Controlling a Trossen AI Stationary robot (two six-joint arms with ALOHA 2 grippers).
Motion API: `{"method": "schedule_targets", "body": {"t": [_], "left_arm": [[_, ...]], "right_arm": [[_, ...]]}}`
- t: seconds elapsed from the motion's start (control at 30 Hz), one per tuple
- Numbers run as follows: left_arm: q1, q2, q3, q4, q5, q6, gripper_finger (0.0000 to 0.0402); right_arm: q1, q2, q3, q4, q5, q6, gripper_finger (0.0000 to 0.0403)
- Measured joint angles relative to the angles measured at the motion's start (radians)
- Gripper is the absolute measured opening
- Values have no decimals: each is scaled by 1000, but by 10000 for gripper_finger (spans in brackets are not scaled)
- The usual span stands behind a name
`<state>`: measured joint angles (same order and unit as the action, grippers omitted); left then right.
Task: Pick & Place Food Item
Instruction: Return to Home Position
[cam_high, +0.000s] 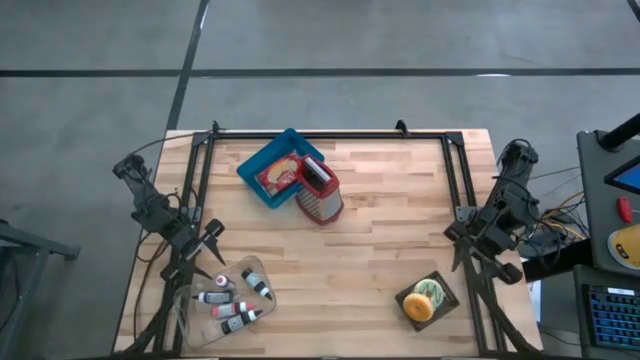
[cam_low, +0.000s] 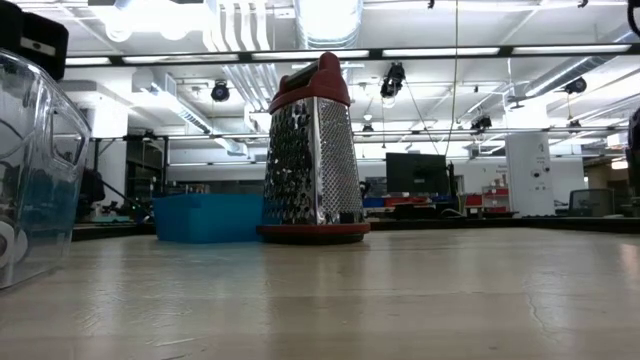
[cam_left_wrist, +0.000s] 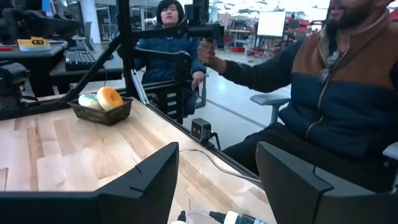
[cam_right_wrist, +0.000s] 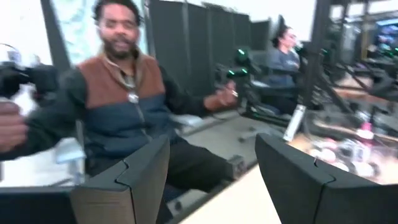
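High view: both arms sit folded at the table's (cam_high: 390, 230) side edges. The left end effector (cam_high: 213, 238) is just beside the transparent bin (cam_high: 200, 325) of food coloring bottles (cam_high: 238, 300), and the right end effector (cam_high: 460, 250) is near the black bin (cam_high: 403, 297) holding the orange donut (cam_high: 420, 307). The popcorn bag (cam_high: 281, 176) is in the blue bin (cam_high: 250, 168).

Low view: the grater (cam_low: 315, 150) stands upright.

Wrist views: left fingers (cam_left_wrist: 149, 180) and right fingers (cam_right_wrist: 130, 180) are about half open and empty.
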<state>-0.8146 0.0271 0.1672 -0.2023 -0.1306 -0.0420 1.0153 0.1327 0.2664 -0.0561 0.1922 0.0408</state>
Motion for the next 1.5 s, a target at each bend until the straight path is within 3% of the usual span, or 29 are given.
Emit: {"method": "schedule_targets", "body": {"t": [0.17,0.9,1.17,1.5], "left_arm": [[0,-27,-40,6,-12,-25,220],[1,-26,-102,65,-165,-69,220],[1,-26,-106,79,-185,-45,220],[1,-14,-122,135,-194,1,220]], "right_arm": [[0,-128,-87,11,-62,-8,233],[2,-131,-258,92,-81,1,233],[1,-128,-258,93,-20,-100,233],[1,-77,-257,117,223,-154,233]]}}
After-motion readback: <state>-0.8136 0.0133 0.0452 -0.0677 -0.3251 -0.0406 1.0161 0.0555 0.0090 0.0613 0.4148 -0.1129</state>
